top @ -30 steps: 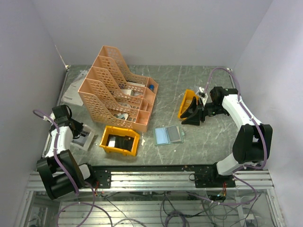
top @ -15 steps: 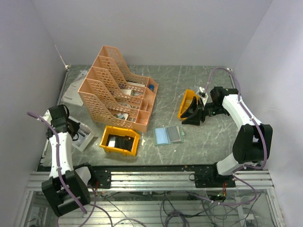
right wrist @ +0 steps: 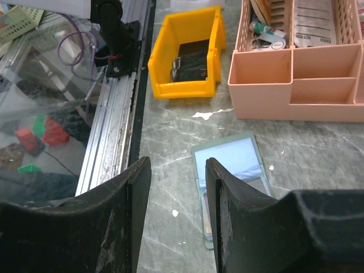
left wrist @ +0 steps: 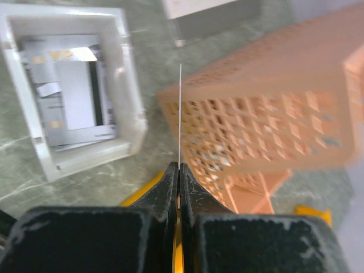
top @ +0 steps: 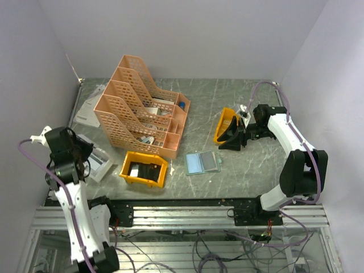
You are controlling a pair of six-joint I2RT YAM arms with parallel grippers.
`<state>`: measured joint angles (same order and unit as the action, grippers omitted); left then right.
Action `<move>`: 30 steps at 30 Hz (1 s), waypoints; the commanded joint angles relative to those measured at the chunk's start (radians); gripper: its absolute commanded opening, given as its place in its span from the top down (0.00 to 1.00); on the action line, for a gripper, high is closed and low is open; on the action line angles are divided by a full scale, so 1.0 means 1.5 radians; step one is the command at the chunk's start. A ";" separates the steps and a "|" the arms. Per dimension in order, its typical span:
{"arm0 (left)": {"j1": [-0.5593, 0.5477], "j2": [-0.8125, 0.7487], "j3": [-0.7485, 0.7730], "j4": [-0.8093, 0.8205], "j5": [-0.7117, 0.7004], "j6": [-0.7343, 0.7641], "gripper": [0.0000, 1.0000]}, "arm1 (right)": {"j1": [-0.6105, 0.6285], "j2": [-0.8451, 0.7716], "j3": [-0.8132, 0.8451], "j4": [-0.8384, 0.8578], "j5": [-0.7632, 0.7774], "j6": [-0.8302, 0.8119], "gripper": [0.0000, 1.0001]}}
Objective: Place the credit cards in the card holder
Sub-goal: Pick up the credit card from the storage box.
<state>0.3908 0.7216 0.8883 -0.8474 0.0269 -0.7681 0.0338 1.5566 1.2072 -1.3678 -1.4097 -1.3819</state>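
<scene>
One credit card is pinched edge-on between the fully closed fingers of the left gripper, and it shows as a thin white line up the middle of the left wrist view. At the upper left of that view a white tray holds the other cards, lying flat in a loose stack. The peach file rack fills the right side.

In the top view the card holder lies opened flat on the table, a little right of the frame's centre and low down. It is just right of the yellow bin.

The right gripper sits at the right of the top view, beside a second yellow bin. Its fingers are parted about halfway and have nothing between them. In the right wrist view the card holder appears through the gap between them.
</scene>
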 commanded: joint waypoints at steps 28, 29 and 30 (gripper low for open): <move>-0.032 -0.157 0.052 0.393 0.471 -0.158 0.93 | -0.004 -0.111 -0.029 0.433 0.168 0.429 0.53; -0.032 -0.153 0.046 0.397 0.472 -0.162 0.93 | -0.004 -0.106 -0.034 0.442 0.158 0.436 0.53; -0.032 -0.151 0.036 0.401 0.472 -0.166 0.93 | -0.004 -0.105 -0.039 0.450 0.154 0.441 0.53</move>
<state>0.3485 0.4870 0.9348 -0.3576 0.7136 -0.9512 0.0338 1.3731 1.1522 -0.7410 -1.1545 -0.7712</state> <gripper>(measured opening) 0.077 0.475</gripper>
